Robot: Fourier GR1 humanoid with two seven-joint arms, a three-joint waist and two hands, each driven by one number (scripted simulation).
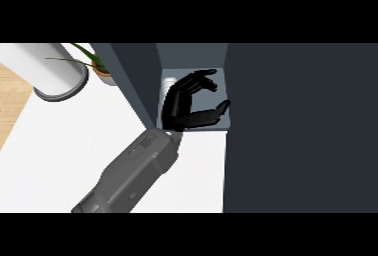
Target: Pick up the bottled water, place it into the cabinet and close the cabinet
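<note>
Holds left hand (181,102) open inside cabinet (140,80), grasping nothing, bottled water (169,82) just beside; likely positioned for withdrawal before closing door (295,125).

Lighting: even and diffuse; its source cannot be told. White counter (44,165) is rendered bright and nearly flat. Dark cabinet (295,125) front is kept dim, its open compartment shaded grey-blue. Black left hand (177,105) is seen mostly as silhouette there. Soft sheen is noted along the grey forearm (133,170)
</note>
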